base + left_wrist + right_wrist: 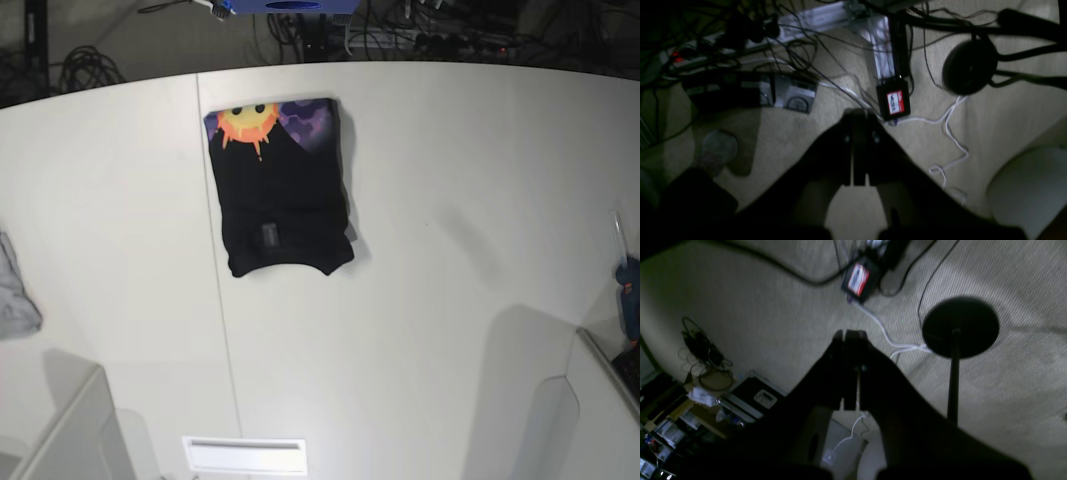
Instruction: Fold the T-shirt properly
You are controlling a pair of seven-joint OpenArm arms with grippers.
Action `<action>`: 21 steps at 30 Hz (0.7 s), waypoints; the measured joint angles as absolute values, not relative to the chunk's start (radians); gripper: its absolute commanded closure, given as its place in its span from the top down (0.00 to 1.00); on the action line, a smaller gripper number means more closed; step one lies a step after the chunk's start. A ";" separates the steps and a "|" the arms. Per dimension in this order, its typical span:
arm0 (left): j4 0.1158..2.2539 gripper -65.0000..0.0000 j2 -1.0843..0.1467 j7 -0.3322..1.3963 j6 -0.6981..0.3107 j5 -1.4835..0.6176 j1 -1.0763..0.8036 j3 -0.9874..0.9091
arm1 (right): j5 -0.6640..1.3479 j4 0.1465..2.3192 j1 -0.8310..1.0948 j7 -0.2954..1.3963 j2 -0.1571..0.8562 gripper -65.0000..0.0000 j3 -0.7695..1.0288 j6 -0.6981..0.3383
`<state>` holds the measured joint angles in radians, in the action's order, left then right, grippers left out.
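Observation:
The black T-shirt (285, 200) lies folded into a narrow rectangle on the white table (450, 200), left of centre in the base view. An orange sun print on purple (250, 122) shows along its far edge. No gripper appears in the base view. In the left wrist view my left gripper (858, 115) hangs shut above the carpeted floor with nothing between its fingers. My right gripper (850, 334) is likewise shut and empty over the floor in the right wrist view. Both are away from the shirt.
A small light grey cloth (14, 292) lies at the table's left edge. On the carpet below are a black box with a red label (894, 102), tangled cables (950, 133), a power strip (683, 60) and a round black stand base (960, 327).

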<state>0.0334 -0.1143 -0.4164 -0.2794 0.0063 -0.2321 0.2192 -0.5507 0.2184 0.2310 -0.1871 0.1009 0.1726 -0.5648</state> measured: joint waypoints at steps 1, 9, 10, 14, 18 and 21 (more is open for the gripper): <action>0.035 0.00 -0.110 -0.389 -0.280 0.006 -0.222 0.218 | -0.550 0.218 0.228 -0.187 0.100 0.00 0.173 -0.565; 0.041 0.00 -0.110 -0.315 -0.280 0.014 -0.144 0.227 | -0.550 0.167 0.208 -0.181 0.062 0.00 0.176 -0.330; 0.041 0.00 -0.106 -0.313 -0.279 0.014 -0.141 0.229 | -0.551 0.167 0.205 -0.180 0.048 0.00 0.176 -0.265; 0.041 0.00 -0.086 -0.314 -0.280 0.018 -0.136 0.230 | -0.551 0.168 0.196 -0.192 0.019 0.00 0.175 -0.181; 0.041 0.00 -0.095 -0.314 -0.280 0.018 -0.137 0.230 | -0.551 0.168 0.202 -0.182 0.022 0.00 0.176 -0.181; 0.041 0.00 -0.103 -0.314 -0.279 0.018 -0.137 0.230 | -0.551 0.168 0.204 -0.181 0.022 0.00 0.176 -0.181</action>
<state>0.0410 -0.1028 -0.3138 -0.2794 0.0177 -0.1368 0.2298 -0.5514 0.1677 0.2035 -0.1810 0.0216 0.1757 -0.1806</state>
